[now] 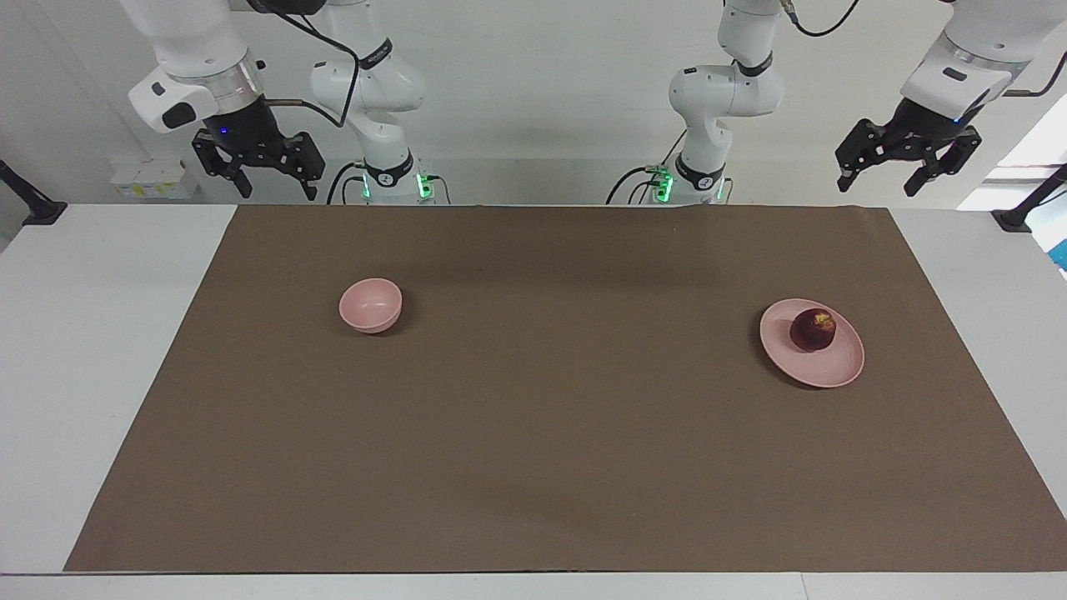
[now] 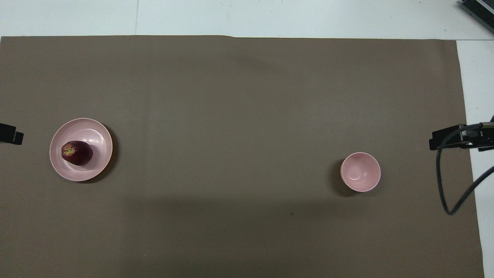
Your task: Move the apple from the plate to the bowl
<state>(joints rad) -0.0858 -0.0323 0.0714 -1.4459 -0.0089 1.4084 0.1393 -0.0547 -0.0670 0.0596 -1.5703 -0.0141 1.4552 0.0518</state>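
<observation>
toward the left arm's end of the table (image 1: pixel 100 350): apple (image 1: pixel 813 330) on plate (image 1: pixel 821 371), on brown mat (image 1: pixel 550 417). toward the right arm's end: bowl (image 1: pixel 371 306), upright, nothing inside, well apart from plate. left end effector (image 1: pixel 909 158) raised above the table's robot edge, fingers apart, holding nothing. right end effector (image 1: pixel 258 171) likewise, fingers apart.

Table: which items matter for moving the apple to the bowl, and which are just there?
In play:
- apple, on the plate
- bowl, empty

Just there:
- brown mat
- cable by the right arm's end
</observation>
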